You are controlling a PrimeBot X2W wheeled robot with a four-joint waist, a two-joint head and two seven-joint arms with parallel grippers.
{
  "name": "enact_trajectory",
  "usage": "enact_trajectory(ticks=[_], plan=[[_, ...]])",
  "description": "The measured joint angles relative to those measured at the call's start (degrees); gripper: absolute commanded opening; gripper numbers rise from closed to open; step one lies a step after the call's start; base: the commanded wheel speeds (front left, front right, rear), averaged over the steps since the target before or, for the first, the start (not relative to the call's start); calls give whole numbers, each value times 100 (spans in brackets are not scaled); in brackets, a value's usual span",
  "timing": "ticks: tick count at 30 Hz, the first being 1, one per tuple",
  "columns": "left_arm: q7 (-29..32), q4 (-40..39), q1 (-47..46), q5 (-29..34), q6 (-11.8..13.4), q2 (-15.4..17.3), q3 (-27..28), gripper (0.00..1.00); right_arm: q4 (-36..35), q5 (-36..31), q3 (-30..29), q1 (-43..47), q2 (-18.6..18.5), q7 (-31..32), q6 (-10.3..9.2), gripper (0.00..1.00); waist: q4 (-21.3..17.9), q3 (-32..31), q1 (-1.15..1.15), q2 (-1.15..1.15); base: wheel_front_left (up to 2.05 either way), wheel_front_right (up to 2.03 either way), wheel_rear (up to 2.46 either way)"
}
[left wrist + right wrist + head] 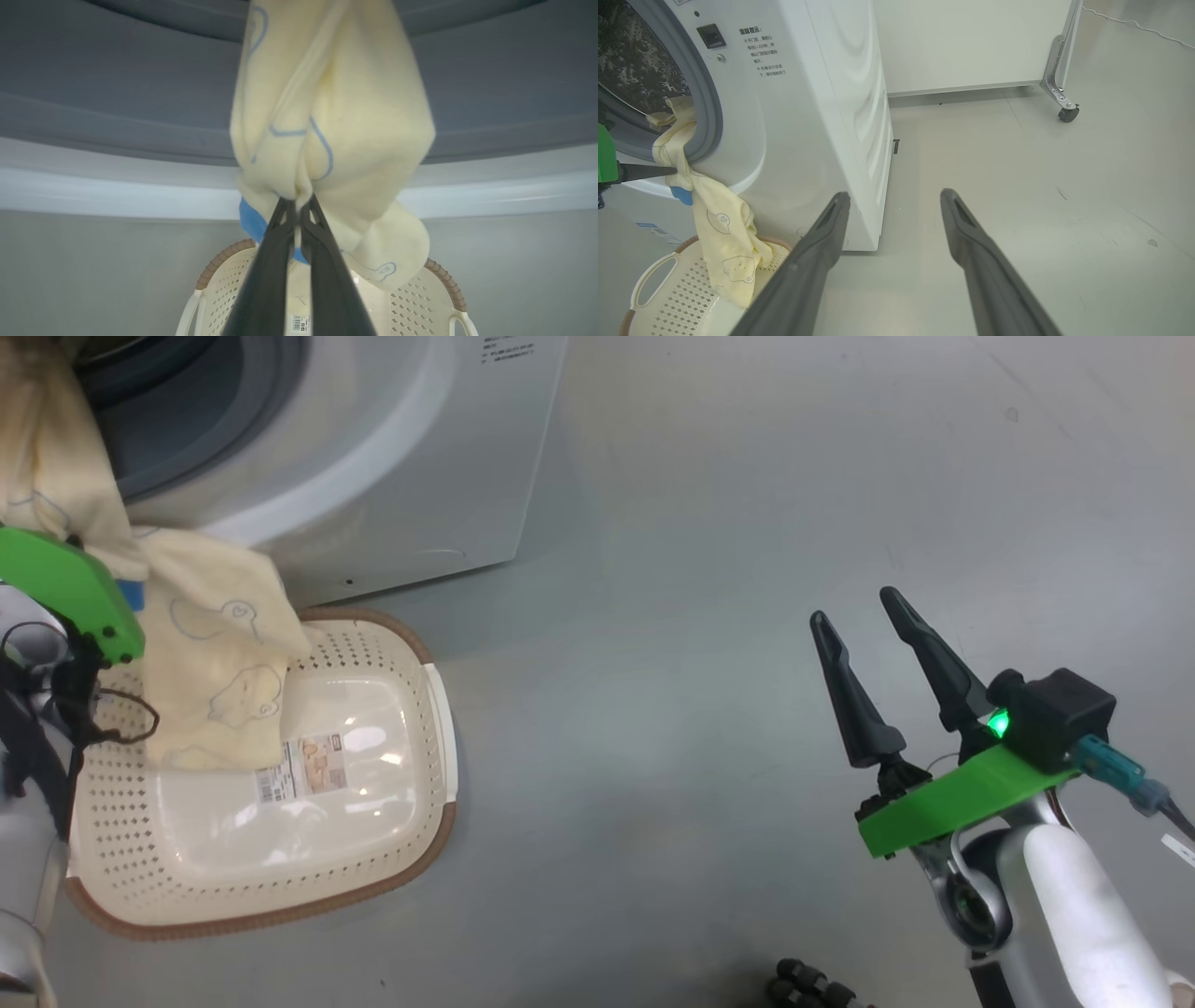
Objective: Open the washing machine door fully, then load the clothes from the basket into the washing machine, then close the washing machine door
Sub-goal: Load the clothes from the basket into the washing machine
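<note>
A white washing machine [392,476] stands on a grey floor [747,476], and the steel drum shows through its round opening. Just in front of it sits a cream basket [112,868] with a brown rim. A pale yellow garment [224,653] printed with blue bear outlines hangs out of the drum, over the grey seal [707,107] and down the machine's front. Its lower end lies in the basket. The left gripper [297,205] is pinched tight on the garment just below the opening. The right gripper [895,196] is spread wide and empty above the floor, well to the machine's right.

It looks like a lab or test bay: the washing machine [822,116] stands free on a bare grey floor [1041,186] near a white partition [971,42] on a caster [1066,114].
</note>
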Motion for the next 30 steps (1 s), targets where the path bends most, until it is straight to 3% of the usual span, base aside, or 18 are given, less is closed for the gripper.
enact_trajectory(ticks=[7,17,24,30], plan=[[330,246,-174,-90,-252,16,-53,0,122,15,-30,-7,0,-100,0,100,6,-9,0,0,0,0,0],[1507,200,-605,-191,-566,58,-337,0,165,33,-108,-10,-1,-116,0,100,267,-40,0,0,0,0,0],[2293,-723,-735,-450,-604,271,-500,0,163,76,-113,-27,-1,-179,0,100,367,-36,0,0,0,0,0],[2464,-1851,-832,-537,-532,811,-434,0,193,207,-81,-46,-1,-249,0,100,268,54,0,1,0,0,0]])
